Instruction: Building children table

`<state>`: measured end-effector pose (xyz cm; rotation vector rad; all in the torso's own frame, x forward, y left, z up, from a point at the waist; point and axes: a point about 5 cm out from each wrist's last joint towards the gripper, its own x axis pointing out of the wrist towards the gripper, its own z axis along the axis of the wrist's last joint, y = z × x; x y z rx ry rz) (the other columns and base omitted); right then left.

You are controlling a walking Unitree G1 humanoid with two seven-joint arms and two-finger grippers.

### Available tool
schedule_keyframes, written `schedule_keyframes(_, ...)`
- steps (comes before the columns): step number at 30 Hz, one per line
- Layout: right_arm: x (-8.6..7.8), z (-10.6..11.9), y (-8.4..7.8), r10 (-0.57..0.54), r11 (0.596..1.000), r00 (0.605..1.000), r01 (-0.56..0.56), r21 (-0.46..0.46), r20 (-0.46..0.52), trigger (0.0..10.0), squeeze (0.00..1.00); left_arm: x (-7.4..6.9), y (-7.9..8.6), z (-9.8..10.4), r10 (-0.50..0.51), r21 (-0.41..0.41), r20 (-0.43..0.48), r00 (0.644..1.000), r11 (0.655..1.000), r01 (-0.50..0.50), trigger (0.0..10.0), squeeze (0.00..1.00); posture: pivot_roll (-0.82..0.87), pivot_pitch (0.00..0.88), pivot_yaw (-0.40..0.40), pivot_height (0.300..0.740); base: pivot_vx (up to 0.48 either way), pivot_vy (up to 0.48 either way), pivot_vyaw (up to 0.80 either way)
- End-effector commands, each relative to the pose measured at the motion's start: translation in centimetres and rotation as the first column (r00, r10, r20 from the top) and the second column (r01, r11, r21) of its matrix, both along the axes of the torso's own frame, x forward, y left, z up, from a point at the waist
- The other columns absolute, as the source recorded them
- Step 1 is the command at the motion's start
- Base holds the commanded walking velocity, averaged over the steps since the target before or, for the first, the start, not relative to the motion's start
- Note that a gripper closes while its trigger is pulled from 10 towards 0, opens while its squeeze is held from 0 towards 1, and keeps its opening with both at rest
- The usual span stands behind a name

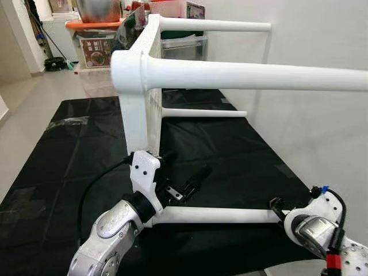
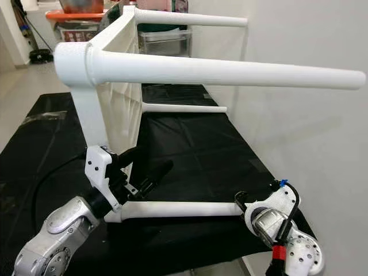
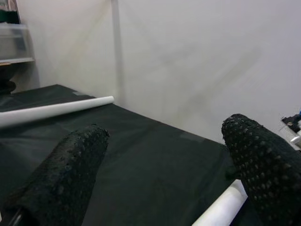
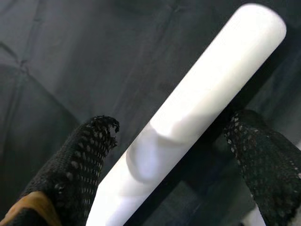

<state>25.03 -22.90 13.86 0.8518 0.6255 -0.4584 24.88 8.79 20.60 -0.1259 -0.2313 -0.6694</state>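
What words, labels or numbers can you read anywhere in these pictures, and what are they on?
No text can be read.
Printed box on the shelf behind the white table: picture and print, too blurred to read.
Box at the top, past the table: coloured print, too small to read.
The table, its legs, the black cloth, the left tool and the right tool: no writing visible.
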Motion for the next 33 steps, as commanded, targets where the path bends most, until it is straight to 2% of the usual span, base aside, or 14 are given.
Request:
schedule_keyframes(1, -0.6, -0.3, -0.1, -0.015, 1.000, 1.000, 0.015, 0.014, -0.007, 10.0, 0.00, 0.2, 0.0, -0.2, -0.005, 0.017, -0.004, 1.000, 1.000, 0.005, 10.0, 0.00, -0.07, 0.000, -0.002, 0.740, 0.000, 0.000, 0.00)
schedule_keyframes(9, -2.2, -0.4, -1.4, 0.006, 0.999, 0.999, -0.008, -0.053, -0.036, 10.0, 0.00, 0.3, 0.2, -0.3, -0.003, 0.029, -0.006, 1.000, 1.000, 0.004, 10.0, 0.00, -0.09, 0.000, 0.009, 0.740, 0.000, 0.000, 0.00)
schedule_keyframes(11, -2.2, 0.9, -2.4, 0.044, 0.987, 0.999, -0.043, -0.152, 0.003, 10.0, 0.00, 0.3, 0.1, -0.4, -0.005, 0.030, -0.006, 1.000, 1.000, 0.005, 10.0, 0.00, -0.09, 0.000, 0.016, 0.740, 0.000, 0.000, 0.00)
schedule_keyframes(12, -1.8, 2.5, -2.8, 0.089, 0.967, 0.994, -0.072, -0.242, 0.061, 10.0, 0.00, 0.4, 0.0, -0.3, -0.007, 0.029, -0.005, 1.000, 1.000, 0.007, 10.0, 0.00, -0.10, 0.000, 0.020, 0.740, 0.000, 0.000, 0.00)
schedule_keyframes(14, -0.8, 6.1, -3.0, 0.194, 0.888, 0.966, -0.098, -0.448, 0.172, 10.0, 0.00, 0.4, -0.1, -0.3, -0.013, 0.028, -0.005, 1.000, 1.000, 0.013, 10.0, 0.00, -0.10, 0.000, 0.024, 0.740, 0.000, 0.000, 0.00)
schedule_keyframes(15, -0.8, 6.1, -3.0, 0.194, 0.888, 0.966, -0.098, -0.448, 0.172, 10.0, 0.00, 0.4, -0.1, -0.3, -0.013, 0.028, -0.005, 1.000, 1.000, 0.013, 10.0, 0.00, -0.10, 0.000, 0.024, 0.740, 0.000, 0.000, 0.00)
schedule_keyframes(17, -0.1, 9.2, -2.7, 0.309, 0.744, 0.921, -0.079, -0.663, 0.238, 10.0, 0.00, 0.5, -0.2, -0.3, -0.017, 0.029, -0.003, 1.000, 0.999, 0.017, 10.0, 0.00, -0.10, 0.000, 0.024, 0.740, 0.000, 0.000, 0.00)
schedule_keyframes(18, -0.1, 9.2, -2.7, 0.309, 0.744, 0.921, -0.079, -0.663, 0.238, 10.0, 0.00, 0.5, -0.2, -0.3, -0.017, 0.029, -0.003, 1.000, 0.999, 0.017, 10.0, 0.00, -0.10, 0.000, 0.024, 0.740, 0.000, 0.000, 0.00)
schedule_keyframes(19, 0.3, 10.3, -2.4, 0.360, 0.678, 0.897, -0.062, -0.733, 0.257, 10.0, 0.00, 0.5, -0.2, -0.3, -0.018, 0.029, -0.001, 1.000, 0.999, 0.018, 10.0, 0.00, -0.09, 0.000, 0.021, 0.740, 0.000, 0.000, 0.00)
schedule_keyframes(20, 0.9, 11.4, -1.8, 0.425, 0.583, 0.867, -0.041, -0.811, 0.262, 10.0, 0.00, 0.6, -0.3, -0.2, -0.019, 0.030, 0.003, 1.000, 0.999, 0.019, 10.0, 0.00, -0.08, 0.000, 0.014, 0.740, 0.000, 0.000, 0.00)
schedule_keyframes(26, 1.4, 11.5, -1.5, 0.446, 0.545, 0.860, -0.041, -0.838, 0.248, 10.0, 0.00, 0.6, -0.2, 0.0, -0.019, 0.030, 0.009, 1.000, 0.999, 0.019, 10.0, 0.00, -0.07, 0.000, 0.003, 0.740, 0.000, 0.000, 0.00)
schedule_keyframes(30, 1.8, 11.0, -0.1, 0.554, 0.249, 0.821, -0.006, -0.968, 0.137, 10.0, 0.00, -0.1, -0.3, 0.1, -0.057, 0.020, 0.013, 0.998, 0.998, 0.056, 10.0, 0.00, -0.05, 0.000, -0.008, 0.740, 0.000, 0.000, 0.00)
schedule_keyframes(31, 1.8, 11.0, -0.1, 0.554, 0.249, 0.821, -0.006, -0.968, 0.137, 10.0, 0.00, -0.1, -0.3, 0.1, -0.057, 0.020, 0.013, 0.998, 0.998, 0.056, 10.0, 0.00, -0.05, 0.000, -0.008, 0.740, 0.000, 0.000, 0.00)
schedule_keyframes(33, 2.0, 10.2, 0.6, 0.580, 0.211, 0.807, -0.022, -0.977, 0.107, 10.0, 0.00, -0.2, -0.3, -0.2, -0.051, 0.026, 0.007, 0.999, 0.998, 0.051, 10.0, 0.00, -0.04, 0.000, -0.011, 0.740, 0.000, 0.000, 0.00)
